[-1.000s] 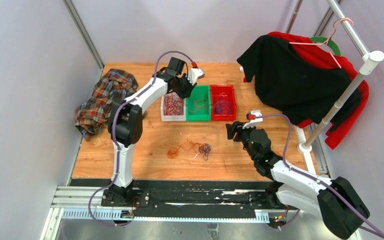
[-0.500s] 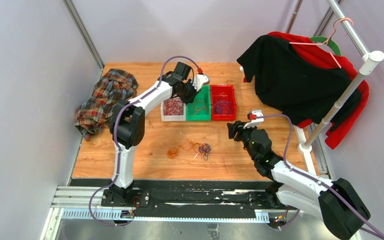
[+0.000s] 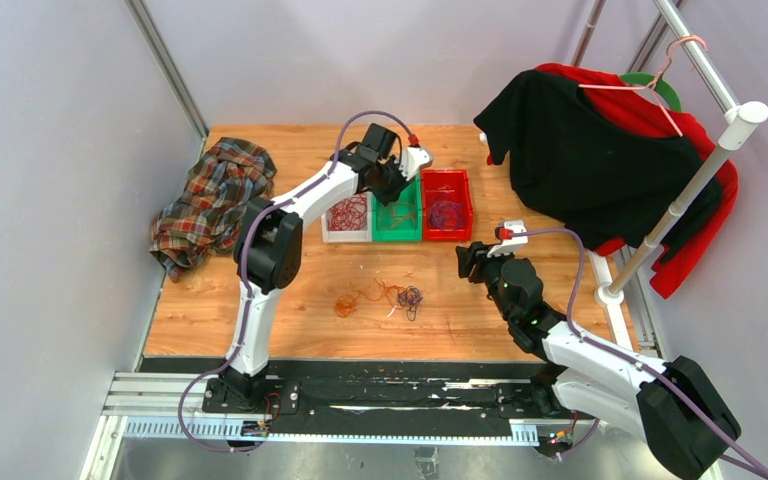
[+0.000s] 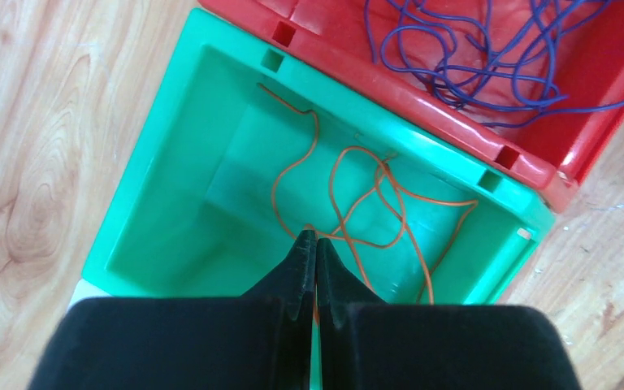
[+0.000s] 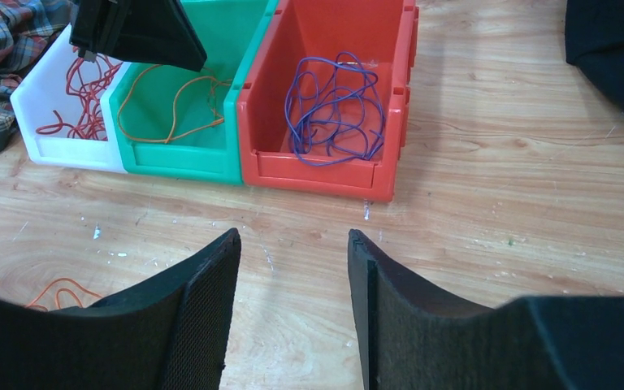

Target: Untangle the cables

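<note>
Wood-grain counter (image 3: 310,275) fills the overhead view, with grey walls around it; a plaid shirt (image 3: 210,200) lies bunched at its left edge and a black garment (image 3: 580,150) hangs from a rack at the right; toward the far side three bins stand side by side, the white bin (image 3: 346,214), the green bin (image 3: 397,212) and the red bin (image 3: 446,205); nearer the arms a loose tangle of cables (image 3: 385,297), orange and purple, lies on the bare wood, well apart from both arms. Only the wrist views make the bins' contents clear: the right wrist view shows dark red cables (image 5: 81,89) in the white bin and purple cables (image 5: 333,106) in the red one; the left wrist view shows orange cables (image 4: 374,203) looped on the green floor. The left jaws hang over the green bin, pressed together, with an orange strand running right at their tips; whether it is pinched I cannot tell; the right jaws stand spread with nothing between them, low over the counter before the red bin.
</note>
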You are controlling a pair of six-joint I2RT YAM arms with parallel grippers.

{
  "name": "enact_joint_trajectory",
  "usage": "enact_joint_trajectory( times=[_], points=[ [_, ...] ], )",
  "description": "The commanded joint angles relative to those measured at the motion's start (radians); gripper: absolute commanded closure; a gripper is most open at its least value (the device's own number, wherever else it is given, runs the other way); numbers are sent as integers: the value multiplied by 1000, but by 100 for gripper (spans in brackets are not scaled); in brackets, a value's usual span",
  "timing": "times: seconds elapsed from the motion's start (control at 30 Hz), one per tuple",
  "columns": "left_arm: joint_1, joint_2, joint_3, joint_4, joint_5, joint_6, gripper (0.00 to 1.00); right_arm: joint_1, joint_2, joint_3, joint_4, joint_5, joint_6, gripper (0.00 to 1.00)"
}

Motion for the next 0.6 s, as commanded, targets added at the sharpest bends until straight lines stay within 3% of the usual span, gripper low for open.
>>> enact_joint_trajectory(
  times=[0.0, 0.43, 0.5, 0.57],
  points=[
    [-1, -3, -41, 73, -38, 25, 99, -10, -4, 5, -4, 14, 2, 49],
    [-10, 87, 61, 140, -96, 77, 99, -10, 3, 33, -28, -20, 4, 50],
    [-11, 78, 53, 153, -97, 71, 94, -9, 5, 37, -34, -29, 5, 51],
    [-12, 58, 43, 139, -95, 80, 79, -10, -1, 41, -44, -32, 4, 51]
  ],
)
